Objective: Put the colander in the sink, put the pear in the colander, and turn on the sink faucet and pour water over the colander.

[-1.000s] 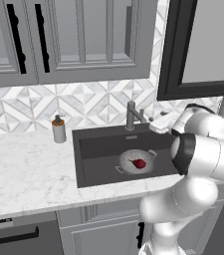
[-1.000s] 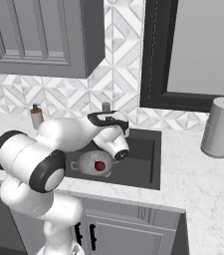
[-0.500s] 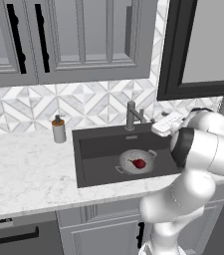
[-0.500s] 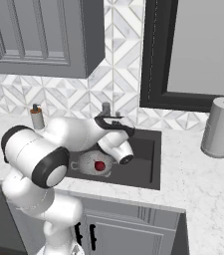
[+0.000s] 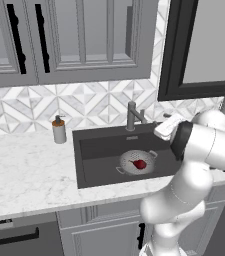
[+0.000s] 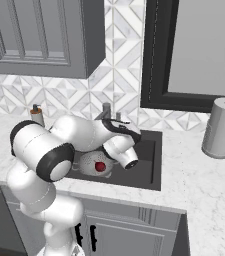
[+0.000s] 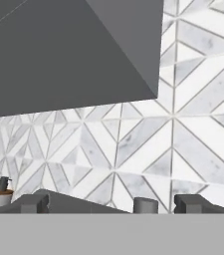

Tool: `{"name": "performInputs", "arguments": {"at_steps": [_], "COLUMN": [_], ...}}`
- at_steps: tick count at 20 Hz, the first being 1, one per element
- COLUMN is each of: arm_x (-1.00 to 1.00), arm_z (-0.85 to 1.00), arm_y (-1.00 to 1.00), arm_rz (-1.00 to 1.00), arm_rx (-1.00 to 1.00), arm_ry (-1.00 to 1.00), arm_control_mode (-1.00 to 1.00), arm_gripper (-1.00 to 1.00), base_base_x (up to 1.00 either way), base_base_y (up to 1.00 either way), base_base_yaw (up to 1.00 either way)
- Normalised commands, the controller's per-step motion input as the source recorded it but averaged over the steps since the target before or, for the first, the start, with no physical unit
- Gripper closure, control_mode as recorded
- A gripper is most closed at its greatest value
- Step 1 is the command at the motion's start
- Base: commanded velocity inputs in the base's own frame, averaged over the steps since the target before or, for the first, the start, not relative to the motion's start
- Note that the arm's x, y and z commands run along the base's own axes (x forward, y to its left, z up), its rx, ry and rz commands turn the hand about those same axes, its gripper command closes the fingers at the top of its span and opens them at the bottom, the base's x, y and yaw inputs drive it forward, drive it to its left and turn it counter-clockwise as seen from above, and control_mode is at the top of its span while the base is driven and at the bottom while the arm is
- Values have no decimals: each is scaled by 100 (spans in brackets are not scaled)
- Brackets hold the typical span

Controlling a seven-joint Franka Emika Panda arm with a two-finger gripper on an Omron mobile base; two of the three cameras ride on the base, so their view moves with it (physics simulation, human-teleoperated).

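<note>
Colander sits in sink at frame centre with pear inside; tool, jaws spread and empty, faces the backsplash by the faucet, so the lever push likely comes next.
</note>
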Motion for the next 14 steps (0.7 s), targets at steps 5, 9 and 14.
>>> {"name": "performInputs", "arguments": {"at_steps": [5, 9, 14], "arm_x": [3, 16, 23], "arm_z": [0, 0, -1], "arm_y": [0, 0, 0], "arm_rz": [0, 0, 0], "arm_rx": [-2, -4, -3], "arm_ry": [0, 0, 0], "arm_control_mode": [-100, -100, -100], "arm_gripper": [-100, -100, -100], "base_base_x": [0, 0, 0], "base_base_y": [0, 0, 0], "base_base_yaw": [0, 0, 0]}}
